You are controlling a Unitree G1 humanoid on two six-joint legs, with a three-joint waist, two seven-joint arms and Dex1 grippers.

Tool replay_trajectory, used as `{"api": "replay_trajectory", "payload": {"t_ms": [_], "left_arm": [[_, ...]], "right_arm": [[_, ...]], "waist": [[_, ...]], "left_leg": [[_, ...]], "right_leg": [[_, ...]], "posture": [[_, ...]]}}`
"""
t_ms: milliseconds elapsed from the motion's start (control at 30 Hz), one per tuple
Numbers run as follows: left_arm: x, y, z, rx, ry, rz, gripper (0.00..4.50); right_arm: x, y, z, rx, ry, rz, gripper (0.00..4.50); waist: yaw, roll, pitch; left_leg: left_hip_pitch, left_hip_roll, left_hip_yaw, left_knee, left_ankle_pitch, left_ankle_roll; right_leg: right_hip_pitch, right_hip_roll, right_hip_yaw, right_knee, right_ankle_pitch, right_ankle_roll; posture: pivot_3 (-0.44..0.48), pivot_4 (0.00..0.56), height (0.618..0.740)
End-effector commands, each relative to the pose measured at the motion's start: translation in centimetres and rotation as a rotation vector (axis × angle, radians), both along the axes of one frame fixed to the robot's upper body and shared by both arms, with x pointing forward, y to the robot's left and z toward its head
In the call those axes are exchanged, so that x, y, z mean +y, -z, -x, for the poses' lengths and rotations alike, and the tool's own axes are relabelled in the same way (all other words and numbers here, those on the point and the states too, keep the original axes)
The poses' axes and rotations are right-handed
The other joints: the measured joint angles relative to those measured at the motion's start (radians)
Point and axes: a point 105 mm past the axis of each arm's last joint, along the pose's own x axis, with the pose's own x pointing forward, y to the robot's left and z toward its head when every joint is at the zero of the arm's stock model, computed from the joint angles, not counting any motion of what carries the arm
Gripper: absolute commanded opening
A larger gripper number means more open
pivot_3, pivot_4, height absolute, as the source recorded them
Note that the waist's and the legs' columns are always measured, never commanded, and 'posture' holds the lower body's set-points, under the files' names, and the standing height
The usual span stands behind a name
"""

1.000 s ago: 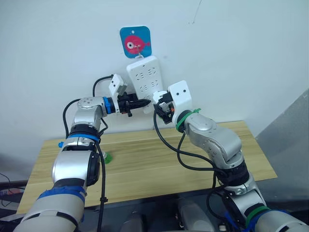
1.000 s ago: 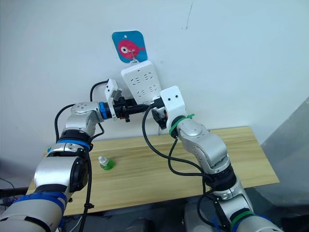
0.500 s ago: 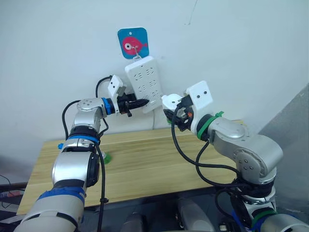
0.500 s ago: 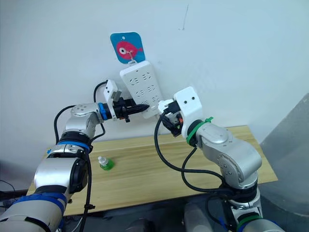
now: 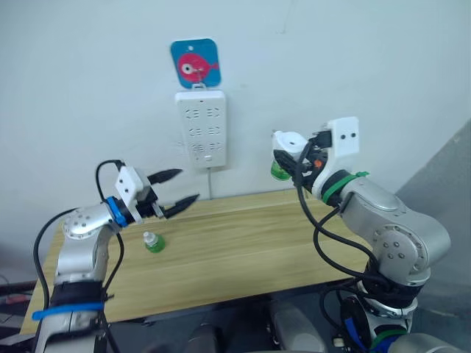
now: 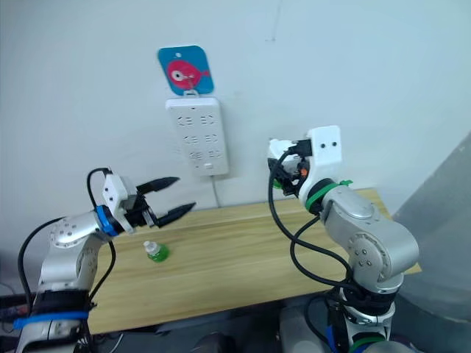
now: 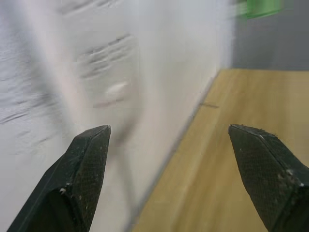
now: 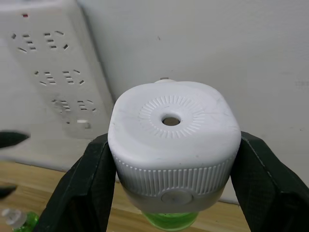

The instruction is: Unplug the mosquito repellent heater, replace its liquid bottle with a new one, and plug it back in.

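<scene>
Your right gripper (image 8: 171,193) clamps the heater (image 5: 288,143) clear of the power strip (image 5: 200,129); the left gripper (image 5: 175,187) hangs open above the spare bottle (image 5: 152,242) on the table (image 5: 243,243); hold the heater level and grasp its green bottle (image 5: 279,171) squarely before twisting.

Left arm reaches forward low, its gripper (image 5: 175,188) spread wide. Right arm is raised, gripper (image 8: 172,166) clamped on the heater (image 8: 174,145).
</scene>
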Motion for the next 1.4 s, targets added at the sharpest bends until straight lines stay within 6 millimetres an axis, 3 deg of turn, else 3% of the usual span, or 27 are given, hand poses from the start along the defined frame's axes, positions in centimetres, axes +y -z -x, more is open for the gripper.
{"api": "replay_trajectory", "payload": {"t_ms": [33,133,267,633,900,1133,1400], "left_arm": [[-3.9,-3.1,2.1,-0.075,0.116,0.055,4.1],[-4.9,-4.0,2.1,-0.062,0.103,0.124,4.1],[-5.0,-2.9,2.3,-0.028,0.085,0.123,4.1],[-10.3,-3.3,0.4,-0.003,0.209,0.195,4.1],[-12.8,-3.4,-0.1,0.089,0.285,0.222,4.1],[-13.6,-3.8,-1.6,0.123,0.265,0.261,4.1],[-14.1,-3.6,-1.4,0.12,0.291,0.262,4.1]], "right_arm": [[0.4,-1.9,0.7,-0.069,-0.039,-0.096,2.94],[0.6,-1.8,0.9,-0.058,-0.047,-0.122,2.94],[1.1,-1.7,1.2,-0.05,-0.068,-0.14,2.94],[2.6,-2.0,2.1,0.0,-0.132,-0.268,2.94],[2.9,-2.1,2.3,0.006,-0.142,-0.272,2.94],[3.2,-2.2,2.5,0.003,-0.153,-0.267,2.94],[3.2,-2.0,2.6,0.006,-0.151,-0.26,2.94]], "waist": [[0.018,0.003,0.002],[0.035,0.008,0.005],[0.031,0.009,0.005],[0.031,0.01,0.005],[0.012,0.01,0.005],[0.005,0.01,0.005],[0.003,0.01,0.005]], "left_leg": [[0.0,0.0,0.0,0.001,0.0,0.0],[0.007,-0.001,0.001,0.002,0.0,0.0],[0.008,-0.001,0.002,0.002,0.001,0.001],[0.007,-0.002,0.002,0.001,0.001,0.001],[0.006,-0.005,0.002,0.001,0.001,0.001],[0.006,-0.005,0.002,0.001,0.001,0.001],[0.006,-0.005,0.001,0.001,0.001,0.001]], "right_leg": [[0.0,0.0,-0.001,0.0,0.0,0.0],[0.007,0.0,0.0,0.0,0.0,0.0],[0.007,0.004,0.0,0.001,0.0,0.0],[0.006,0.005,-0.001,0.0,0.0,0.0],[0.006,0.004,0.0,0.0,-0.001,0.001],[0.006,0.004,0.0,0.001,-0.001,0.001],[0.006,0.004,0.001,0.0,-0.002,0.002]], "posture": [[-0.189,0.14,0.733],[-0.191,0.141,0.733],[-0.197,0.135,0.733],[-0.217,0.128,0.733],[-0.217,0.128,0.733],[-0.251,0.123,0.733],[-0.255,0.123,0.733]]}}
